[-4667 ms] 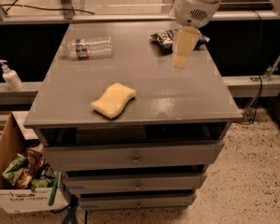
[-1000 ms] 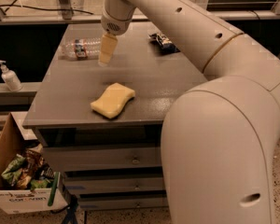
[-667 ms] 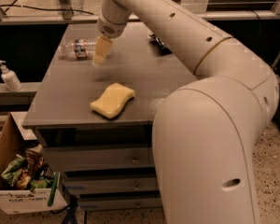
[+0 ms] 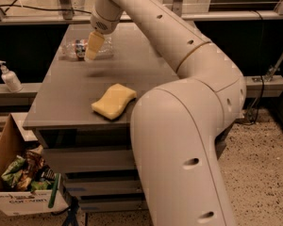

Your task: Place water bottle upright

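Lying on its side near the far left corner of the bench [image 4: 132, 67], the bottle [image 4: 76, 49] runs roughly left to right. The gripper [image 4: 90, 55] hangs just over its middle and partly covers it. Whether the gripper touches the bottle, and whether it is spread or closed up, cannot be told from this view. The task looks unstarted, since the bottle is not yet lifted or tipped.

The bottle is clear, ribbed plastic, so it is probably light and thin-walled. It will likely dent under a hard squeeze, and on its side it may roll away from a nudge. How full it is cannot be seen. A sensible hold is across the body near the band, square to the long axis, with moderate force. Held there, it can be swung base down and released only once the base sits flat.

A narrow red-and-blue band wraps the bottle, but no brand or wording can be read. The sponge [image 4: 114, 100] lies nearer the front edge, well apart from the bottle. A white pump bottle [image 4: 9, 76] stands on a ledge off to the left. Below it is a cardboard box [image 4: 19, 204] of snack packets, and the print on its front is not legible.
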Action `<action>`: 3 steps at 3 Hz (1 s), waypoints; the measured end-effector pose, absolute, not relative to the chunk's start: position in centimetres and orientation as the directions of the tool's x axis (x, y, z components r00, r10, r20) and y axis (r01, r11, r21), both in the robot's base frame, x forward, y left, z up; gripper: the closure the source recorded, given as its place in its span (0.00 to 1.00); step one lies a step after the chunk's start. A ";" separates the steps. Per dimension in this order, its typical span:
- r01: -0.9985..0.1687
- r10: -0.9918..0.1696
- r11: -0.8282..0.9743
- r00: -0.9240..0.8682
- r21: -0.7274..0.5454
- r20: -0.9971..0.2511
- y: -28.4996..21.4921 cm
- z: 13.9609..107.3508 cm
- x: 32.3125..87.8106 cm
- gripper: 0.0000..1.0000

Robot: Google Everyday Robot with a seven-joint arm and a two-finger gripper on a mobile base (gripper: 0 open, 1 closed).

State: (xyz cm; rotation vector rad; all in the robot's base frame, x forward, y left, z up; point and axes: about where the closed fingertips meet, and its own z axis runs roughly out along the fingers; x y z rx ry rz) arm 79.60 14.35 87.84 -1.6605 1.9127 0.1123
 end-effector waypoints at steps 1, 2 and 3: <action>-0.936 -0.878 0.178 -0.011 -0.304 -0.479 15.9 87.6 79.8 0.00; -0.944 -0.885 0.133 0.025 -0.302 -0.465 17.7 87.0 79.9 0.00; -0.946 -0.891 0.101 0.053 -0.309 -0.452 19.1 86.9 80.0 0.00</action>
